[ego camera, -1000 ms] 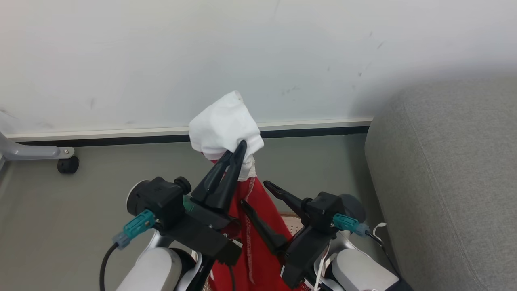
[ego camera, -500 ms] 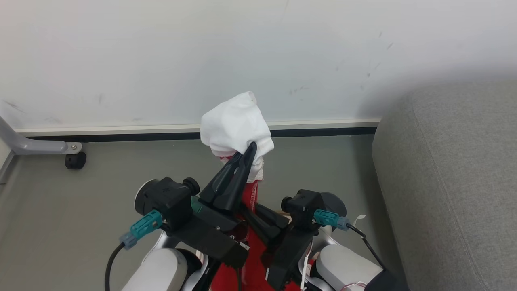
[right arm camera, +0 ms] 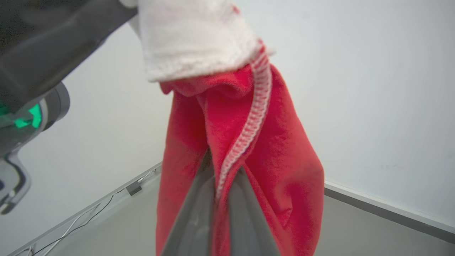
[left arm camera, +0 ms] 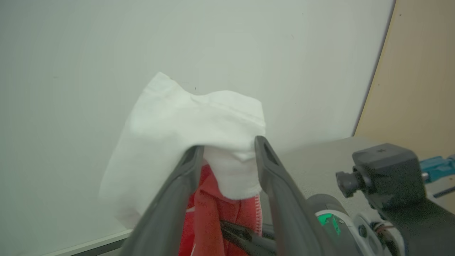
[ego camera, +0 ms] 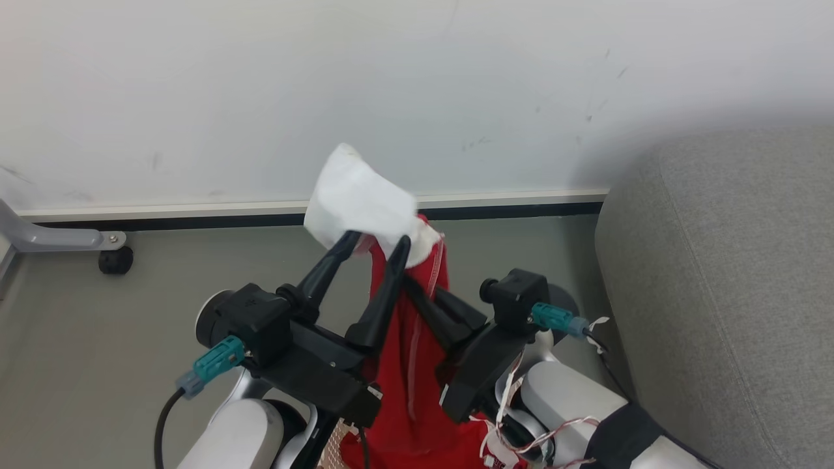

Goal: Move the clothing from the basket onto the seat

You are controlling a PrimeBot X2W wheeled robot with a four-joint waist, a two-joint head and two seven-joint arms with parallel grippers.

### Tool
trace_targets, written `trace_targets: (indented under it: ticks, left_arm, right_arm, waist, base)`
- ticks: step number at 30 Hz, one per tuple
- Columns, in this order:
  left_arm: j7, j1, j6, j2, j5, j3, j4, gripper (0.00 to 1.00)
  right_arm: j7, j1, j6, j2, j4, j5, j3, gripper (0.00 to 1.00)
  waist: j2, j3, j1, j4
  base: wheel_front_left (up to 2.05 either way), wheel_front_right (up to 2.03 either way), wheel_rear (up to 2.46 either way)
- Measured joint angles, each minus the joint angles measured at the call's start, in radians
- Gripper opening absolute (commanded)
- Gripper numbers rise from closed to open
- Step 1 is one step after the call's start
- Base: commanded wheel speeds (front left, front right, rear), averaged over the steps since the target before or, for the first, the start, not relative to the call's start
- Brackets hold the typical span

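The left gripper (ego camera: 376, 241) sits in the middle of the head view with its two fingers spread partway apart. It is not pinching anything. A white cloth (ego camera: 357, 198) is just behind and above its tips, and the ends of both fingers show in front of it. In the left wrist view the white cloth (left arm camera: 192, 124) hangs behind the two fingertips, and its left edge is blurry against the pale wall (left arm camera: 89, 46). The right gripper (ego camera: 409, 286) is just right of the middle. Its fingers are squeezed tight on the red cloth (ego camera: 401, 371), close under the white cloth. In the right wrist view the right gripper (right arm camera: 217, 174) comes up from the bottom edge, and its tips are buried in a fold of the red cloth (right arm camera: 284, 153) beside a white stitched seam. The top of that picture shows the white cloth (right arm camera: 192, 39), cut off by the frame. The red cloth hangs down between the two arms to the bottom edge of the head view, so its lower end cannot be seen. It is up in the air and not touching the seat (ego camera: 730, 280). The seat fills the right side of the head view and is cut off at the right and bottom edges. A tiny pale bit with holes, likely the basket (ego camera: 331, 449), peeks out at the bottom edge under the left arm, but it is too small to be sure. A grey leg with a black wheel (ego camera: 116, 259) is at the left edge, partly cut off.
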Motion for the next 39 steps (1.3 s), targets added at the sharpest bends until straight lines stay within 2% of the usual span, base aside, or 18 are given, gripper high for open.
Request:
trace_targets:
  ticks: [11,25,39]
  left_arm:
    - [0.023,0.047,-0.001,0.043,0.029,-0.030,0.008,1.00]
    - [0.051,0.115,-0.019,0.068,0.052,-0.103,0.032,1.00]
    - [0.058,0.134,-0.018,0.109,0.091,-0.102,0.027,1.00]
  right_arm:
    - [-0.035,-0.053,-0.008,0.000,0.089,0.028,-0.081,0.00]
    - [-0.049,-0.054,-0.008,-0.008,0.149,0.035,-0.122,0.00]
    - [-0.057,-0.056,-0.007,-0.015,0.170,0.034,-0.150,0.00]
  waist:
    - [0.0000,-0.002,0.0000,-0.010]
    - [0.0000,0.004,0.0000,-0.029]
    - [0.0000,0.029,0.0000,-0.094]
  base:
    - [0.00,0.00,0.00]
    - [0.00,0.00,0.00]
    - [0.00,0.00,0.00]
